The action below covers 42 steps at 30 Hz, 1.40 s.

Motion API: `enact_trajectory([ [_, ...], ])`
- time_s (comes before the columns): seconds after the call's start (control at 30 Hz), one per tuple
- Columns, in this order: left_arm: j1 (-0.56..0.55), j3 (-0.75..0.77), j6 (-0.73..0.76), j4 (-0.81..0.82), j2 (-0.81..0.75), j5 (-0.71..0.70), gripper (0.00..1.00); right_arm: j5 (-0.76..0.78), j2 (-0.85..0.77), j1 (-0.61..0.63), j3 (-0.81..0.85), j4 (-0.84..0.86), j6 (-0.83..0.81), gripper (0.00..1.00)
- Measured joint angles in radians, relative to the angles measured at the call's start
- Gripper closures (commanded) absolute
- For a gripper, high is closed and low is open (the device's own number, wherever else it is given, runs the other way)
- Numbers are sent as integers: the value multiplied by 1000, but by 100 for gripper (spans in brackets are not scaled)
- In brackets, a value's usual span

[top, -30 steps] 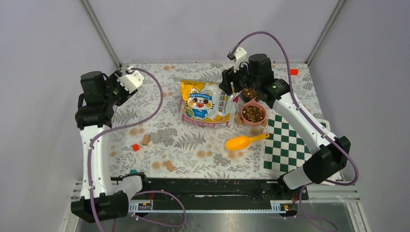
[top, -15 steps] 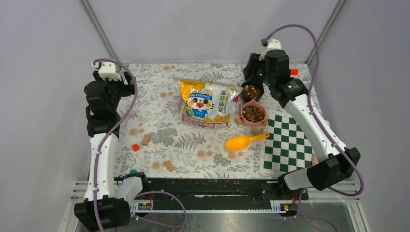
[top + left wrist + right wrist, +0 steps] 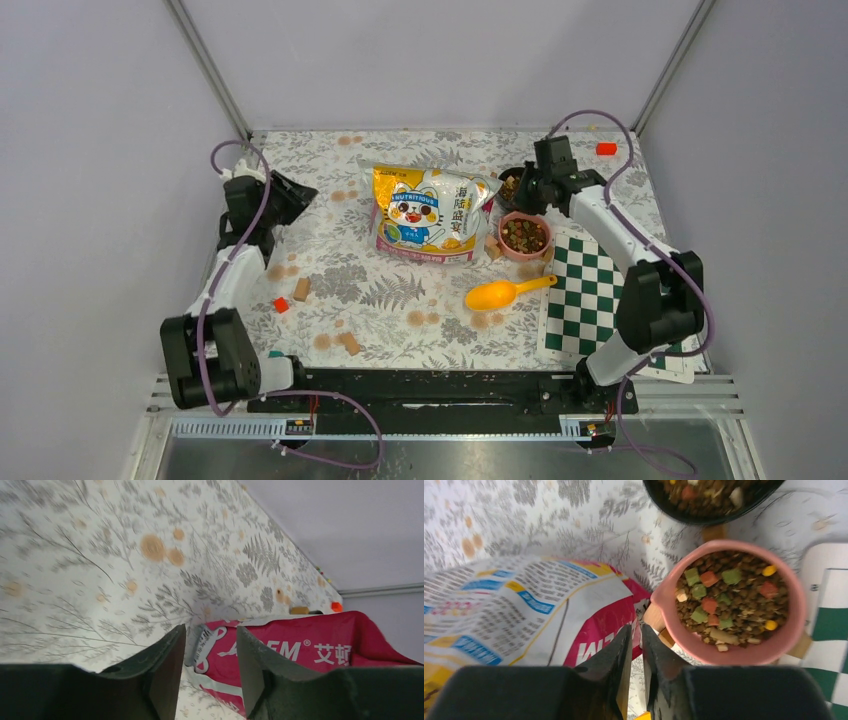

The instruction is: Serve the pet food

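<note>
The pet food (image 3: 524, 235) fills a pink bowl (image 3: 505, 222) right of the cat bag (image 3: 425, 215); more lies in a black bowl (image 3: 511, 186) behind it. In the right wrist view the kibble (image 3: 729, 600) has green, red and yellow bits in the pink bowl (image 3: 744, 655). My right gripper (image 3: 520, 190) hovers low by the black bowl, its jaws nearly together and empty (image 3: 636, 630). My left gripper (image 3: 298, 193) is open and empty (image 3: 210, 645) at the far left, facing the bag's pink side (image 3: 310, 650).
A yellow scoop (image 3: 505, 292) lies in front of the pink bowl, next to a green checkerboard (image 3: 600, 300). Wooden cubes lie at the left (image 3: 301, 289), near the front (image 3: 349, 343) and by the bowl (image 3: 492, 247). A small red block (image 3: 281, 304) lies at the left.
Both arms have folded down from raised poses. The left gripper dropped low at the table's left. The right gripper came down beside the black bowl.
</note>
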Motion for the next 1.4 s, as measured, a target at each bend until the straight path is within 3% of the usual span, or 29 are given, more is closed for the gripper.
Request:
enact_trajectory([
  [0.23, -70, -51, -186, 129, 187, 155, 69, -186, 118, 27, -79, 123, 76, 62],
  [0.47, -92, -51, -245, 173, 212, 194, 69, -219, 194, 95, -74, 282, 150, 55],
  [0.6, -75, -51, -239, 119, 199, 172, 69, -256, 301, 161, 12, 361, 201, 53],
  [0.73, -15, -48, -205, -7, 124, 62, 58, -264, 371, 230, 84, 397, 250, 48],
  [0.97, 1, 18, -69, -322, -80, -174, 4, -225, 386, 282, 199, 309, 228, 41],
  [1.17, 0, 53, 44, -445, -325, -302, 1, -159, 292, 201, 217, 221, 143, 38],
  [1.4, 0, 109, 101, -564, -537, -377, 1, 98, -21, 64, 155, 31, -3, 32],
])
